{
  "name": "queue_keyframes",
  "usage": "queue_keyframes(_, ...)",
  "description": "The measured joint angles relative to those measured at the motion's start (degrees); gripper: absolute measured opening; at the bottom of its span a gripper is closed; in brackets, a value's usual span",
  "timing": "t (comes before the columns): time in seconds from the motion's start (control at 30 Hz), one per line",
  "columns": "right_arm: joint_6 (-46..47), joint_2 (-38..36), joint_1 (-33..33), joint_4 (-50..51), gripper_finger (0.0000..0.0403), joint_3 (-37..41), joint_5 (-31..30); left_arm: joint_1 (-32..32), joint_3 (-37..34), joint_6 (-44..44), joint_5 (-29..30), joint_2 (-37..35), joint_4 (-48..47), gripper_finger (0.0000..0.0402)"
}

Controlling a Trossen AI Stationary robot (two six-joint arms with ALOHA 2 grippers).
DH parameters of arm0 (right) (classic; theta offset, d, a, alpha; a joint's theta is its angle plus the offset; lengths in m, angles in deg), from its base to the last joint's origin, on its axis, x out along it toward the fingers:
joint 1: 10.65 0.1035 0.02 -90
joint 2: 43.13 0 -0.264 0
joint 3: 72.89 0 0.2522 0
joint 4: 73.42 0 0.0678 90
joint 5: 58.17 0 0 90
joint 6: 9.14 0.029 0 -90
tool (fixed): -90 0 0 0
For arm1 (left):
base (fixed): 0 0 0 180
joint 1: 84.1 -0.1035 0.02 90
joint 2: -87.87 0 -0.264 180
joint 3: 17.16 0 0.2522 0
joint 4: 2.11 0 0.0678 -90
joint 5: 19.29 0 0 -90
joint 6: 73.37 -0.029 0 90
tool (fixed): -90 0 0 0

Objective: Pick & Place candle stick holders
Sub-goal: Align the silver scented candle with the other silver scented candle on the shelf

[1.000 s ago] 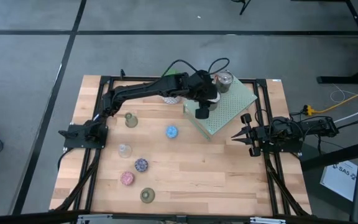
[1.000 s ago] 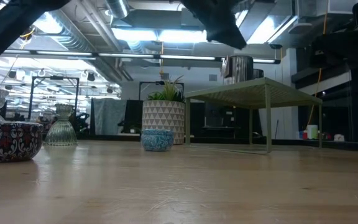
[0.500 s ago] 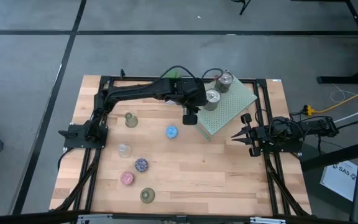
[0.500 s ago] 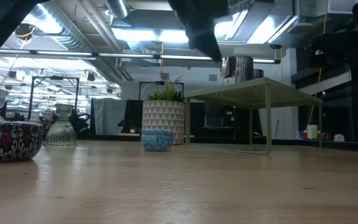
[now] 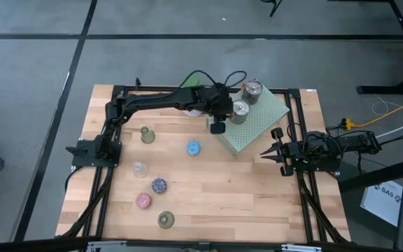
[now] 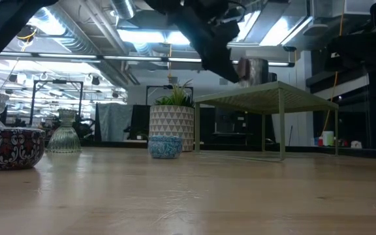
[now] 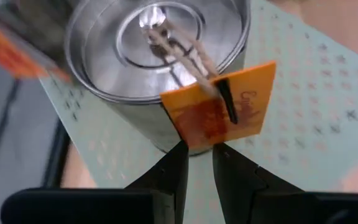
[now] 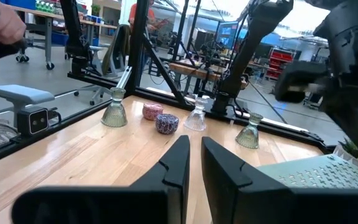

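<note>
**Left arm beside a silver holder on the green slab**

Five small candle holders (image 5: 158, 185) sit on the wooden table's (image 5: 243, 196) left. Left gripper (image 5: 217, 128), fingers nearly together and empty, hovers beside a shiny silver tagged holder (image 5: 240, 110) on the pale green perforated slab (image 5: 257, 126); it should gently move the orange tag (image 7: 219, 112) up onto the holder's top. Right gripper (image 5: 266, 152) waits closed.

The high view looks straight down on the whole desk (image 5: 208, 189). The low view sits at desk height, facing level across it into the room. The left wrist view is close above a silver holder (image 7: 157, 46) on the green slab (image 7: 303, 112), which the high and low views share.
</note>
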Motion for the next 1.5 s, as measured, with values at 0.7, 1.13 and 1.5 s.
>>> queue_keyframes(0.7,0.0,0.04,0.09,0.0,0.0044,0.0,0.09,0.95,-0.04,-0.63,-2.58,3.71,14.45,0.0062)
queue_keyframes(1.13,0.01,0.04,0.09,-0.03,0.0044,0.0,-0.02,3.05,0.0,-5.76,-3.76,8.06,27.38,0.0059)
queue_keyframes(1.5,0.02,0.04,0.09,0.0,0.0043,0.02,-0.02,1.78,-0.02,-7.58,2.88,10.18,36.08,0.0059)
